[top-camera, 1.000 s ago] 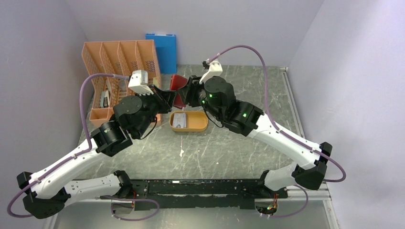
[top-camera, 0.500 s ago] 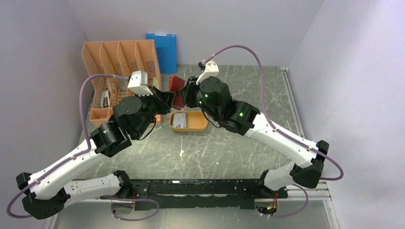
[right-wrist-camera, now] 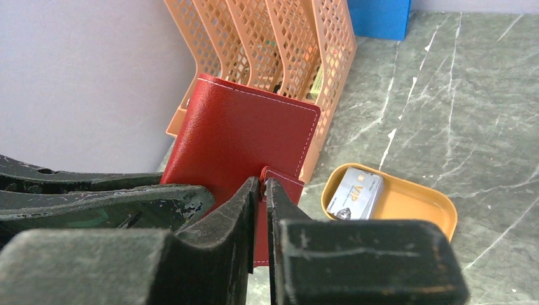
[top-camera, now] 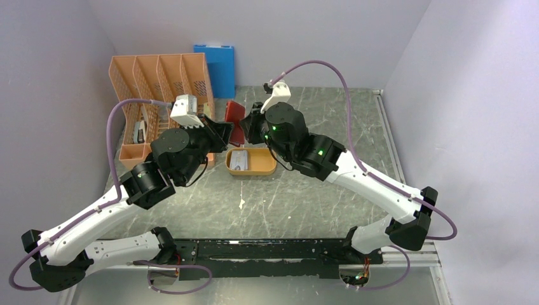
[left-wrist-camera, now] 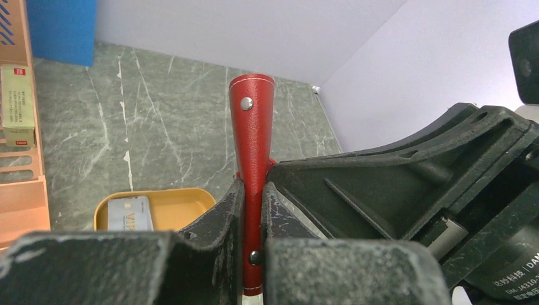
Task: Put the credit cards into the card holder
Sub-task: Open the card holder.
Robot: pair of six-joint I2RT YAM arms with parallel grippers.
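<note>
The dark red card holder (top-camera: pixel 234 113) is held upright above the table between both arms. My left gripper (left-wrist-camera: pixel 253 210) is shut on its edge, and the holder (left-wrist-camera: pixel 252 121) stands edge-on between the fingers. In the right wrist view the holder's cover (right-wrist-camera: pixel 248 133) faces the camera. My right gripper (right-wrist-camera: pixel 263 190) is shut on the small red tab (right-wrist-camera: pixel 283 184) about halfway up its side. The credit cards (right-wrist-camera: pixel 358 194), a pale grey stack, lie in the orange oval tray (right-wrist-camera: pixel 419 206). From above, the cards (top-camera: pixel 239 160) sit just below both grippers.
An orange mesh file rack (top-camera: pixel 159 82) stands at the back left, close to the holder. A blue folder (top-camera: pixel 215 67) leans on the back wall. The orange tray (top-camera: pixel 262 166) lies on the marble table under the grippers. Walls close in both sides.
The right gripper's fingers have closed onto the holder's red tab. The holder stands upright, as before. The left arm has kept its grip.
</note>
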